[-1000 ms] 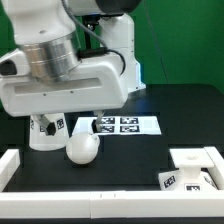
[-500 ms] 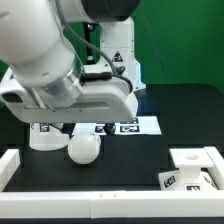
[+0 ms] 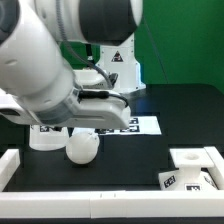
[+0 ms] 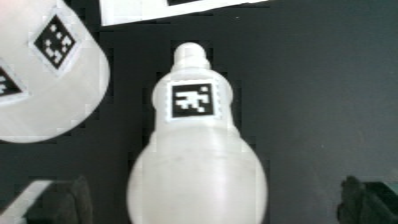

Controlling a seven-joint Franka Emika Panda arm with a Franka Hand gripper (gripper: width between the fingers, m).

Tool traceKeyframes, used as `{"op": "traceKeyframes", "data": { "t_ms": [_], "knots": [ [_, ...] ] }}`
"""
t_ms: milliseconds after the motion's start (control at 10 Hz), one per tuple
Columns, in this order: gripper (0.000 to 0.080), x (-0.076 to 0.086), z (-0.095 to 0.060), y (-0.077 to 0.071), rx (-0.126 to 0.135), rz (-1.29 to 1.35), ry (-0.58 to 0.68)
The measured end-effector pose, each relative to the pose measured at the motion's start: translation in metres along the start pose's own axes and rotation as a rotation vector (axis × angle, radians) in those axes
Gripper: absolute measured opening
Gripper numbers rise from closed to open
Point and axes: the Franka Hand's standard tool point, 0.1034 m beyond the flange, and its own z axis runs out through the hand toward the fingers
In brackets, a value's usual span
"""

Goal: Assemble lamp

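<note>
The white bulb [image 3: 80, 147] lies on the black table, a ball with a narrow neck that carries a small tag [image 4: 191, 100]. My gripper [image 4: 210, 205] is open right over it. The dark fingertips [image 4: 50, 203] stand on either side of the bulb's round body [image 4: 199, 170], with gaps to it. The white cone shade [image 3: 44, 137] with tags stands just beside the bulb, partly hidden by my arm; it also shows in the wrist view [image 4: 36, 85]. The angular base block [image 3: 195, 168] sits at the exterior view's front right.
The marker board [image 3: 122, 125] lies behind the bulb and shows in the wrist view [image 4: 178, 8]. A white rail [image 3: 20, 165] runs along the front left edge. A green wall stands behind the table.
My arm has turned and shifted a little over the bulb. The bulb, shade and base have not moved.
</note>
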Motion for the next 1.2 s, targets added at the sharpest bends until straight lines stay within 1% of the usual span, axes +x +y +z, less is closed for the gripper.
{"op": "traceKeyframes", "data": {
  "t_ms": [300,400,500,600,700,800,900,1000,1100,1200],
  "knots": [
    [0.0699,0.0,0.001,0.002,0.002,0.003,-0.001],
    [0.0699,0.001,0.003,0.005,0.001,-0.002,-0.008],
    [0.0699,0.003,0.012,0.015,0.005,-0.017,-0.041],
    [0.0699,0.009,0.02,0.022,0.005,-0.008,-0.053],
    [0.0699,0.012,0.027,0.023,0.004,-0.006,-0.058],
    [0.0699,0.016,0.032,0.023,0.001,-0.004,-0.044],
    [0.0699,0.015,0.039,0.021,0.001,0.017,-0.054],
    [0.0699,0.015,0.045,0.016,-0.002,0.023,-0.062],
    [0.0699,0.016,0.047,0.013,-0.005,0.023,-0.066],
    [0.0699,0.016,0.049,0.014,-0.005,0.025,-0.07]
  ]
}}
